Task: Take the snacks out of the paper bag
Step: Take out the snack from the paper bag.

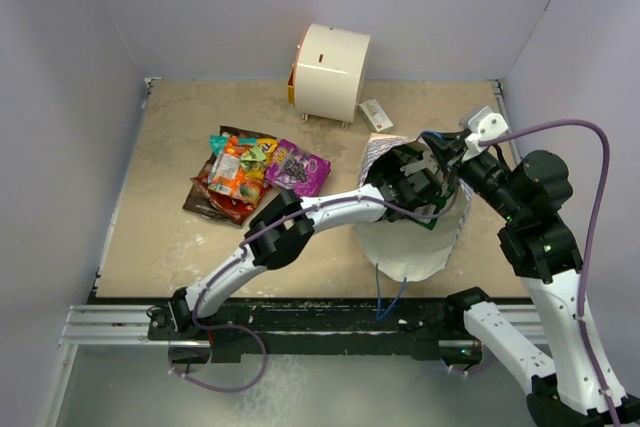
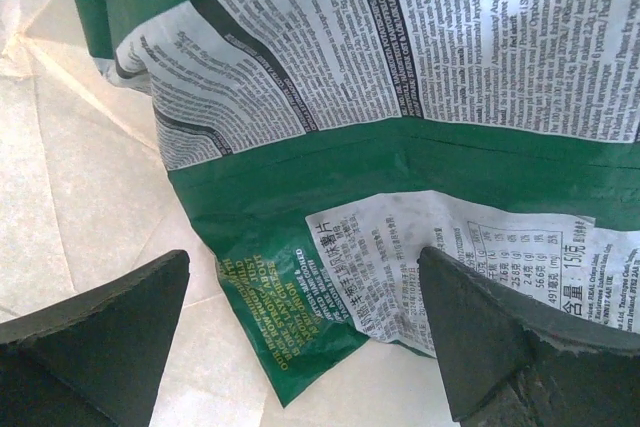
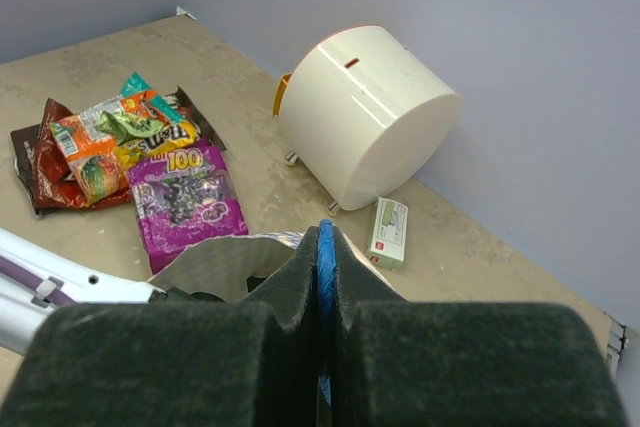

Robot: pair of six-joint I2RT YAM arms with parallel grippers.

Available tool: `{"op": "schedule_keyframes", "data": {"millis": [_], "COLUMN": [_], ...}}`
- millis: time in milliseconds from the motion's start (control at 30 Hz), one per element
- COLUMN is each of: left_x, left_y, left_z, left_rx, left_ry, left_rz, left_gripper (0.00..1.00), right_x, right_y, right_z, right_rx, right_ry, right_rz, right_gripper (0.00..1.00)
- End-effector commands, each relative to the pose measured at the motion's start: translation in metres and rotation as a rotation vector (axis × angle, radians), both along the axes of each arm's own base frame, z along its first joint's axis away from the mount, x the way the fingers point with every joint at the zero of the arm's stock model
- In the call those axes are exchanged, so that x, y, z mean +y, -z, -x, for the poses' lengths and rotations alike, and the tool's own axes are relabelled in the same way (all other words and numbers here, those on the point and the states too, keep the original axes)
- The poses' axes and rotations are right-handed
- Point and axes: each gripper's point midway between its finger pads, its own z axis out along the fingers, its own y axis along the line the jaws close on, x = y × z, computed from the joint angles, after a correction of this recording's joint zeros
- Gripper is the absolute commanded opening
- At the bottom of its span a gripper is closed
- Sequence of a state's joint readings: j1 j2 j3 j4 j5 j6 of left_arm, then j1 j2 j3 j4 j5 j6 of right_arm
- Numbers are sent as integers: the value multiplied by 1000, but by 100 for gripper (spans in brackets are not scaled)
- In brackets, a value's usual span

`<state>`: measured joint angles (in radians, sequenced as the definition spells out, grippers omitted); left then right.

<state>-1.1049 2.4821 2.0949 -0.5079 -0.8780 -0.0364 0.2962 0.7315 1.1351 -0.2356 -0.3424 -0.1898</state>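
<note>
**Near the Right Edge, One Arm Was Down in the Bag**

Near the right edge of the bench (image 1: 160,217), a bit closer to the front edge than the back, stood the big paper bag (image 1: 410,247) with its mouth open at the top. At the back edge, about halfway along, lay a white round machine (image 1: 330,72) on its side. Between the middle of the bench and its left edge lay a pile of snacks (image 1: 250,172). A purple packet (image 1: 297,167) lay on the side of the pile nearest the bag.

One more snack, a green-and-white packet (image 2: 400,147), was inside the bag, lying against the white paper. The left gripper (image 2: 305,255) was down in the bag too. Its two fingers were wide apart, one on each side of the packet's bottom corner, and it had hold of nothing.

A small white box (image 1: 376,114) lay just beside the round machine.

The right gripper (image 3: 325,237) was at the bag's back rim, pinched tight on a thin blue string handle (image 3: 324,257).
</note>
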Motion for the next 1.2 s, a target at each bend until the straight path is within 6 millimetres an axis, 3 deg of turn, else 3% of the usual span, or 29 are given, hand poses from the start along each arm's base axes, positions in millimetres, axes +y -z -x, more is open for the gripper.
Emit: {"op": "schedule_keyframes", "data": {"millis": [0, 200, 333, 600, 767, 967, 1167], "left_x": [-2, -20, -24, -22, -17, -17, -24], "left_y": [-4, 13, 22, 33, 38, 30, -8], "left_z": [-15, 0, 9, 14, 15, 13, 19], "left_rx": [-1, 147, 205, 254, 267, 256, 263], "left_ry": [-18, 26, 41, 45, 33, 45, 62], "left_rz": [35, 152, 176, 177, 166, 164, 234], "left_gripper": [99, 100, 94, 66, 41, 18, 4], "right_x": [3, 3, 3, 3, 2, 2, -1], "right_y": [-33, -35, -34, -36, -36, -35, -34], "right_z": [12, 13, 13, 13, 14, 14, 10], "right_rx": [-93, -95, -94, -97, -99, -96, -96], "right_ry": [-32, -36, -34, -35, -33, -32, -10], "right_rz": [-35, -35, -35, -40, -37, -37, -40], "right_gripper": [0, 0, 0, 0, 0, 0, 0]}}
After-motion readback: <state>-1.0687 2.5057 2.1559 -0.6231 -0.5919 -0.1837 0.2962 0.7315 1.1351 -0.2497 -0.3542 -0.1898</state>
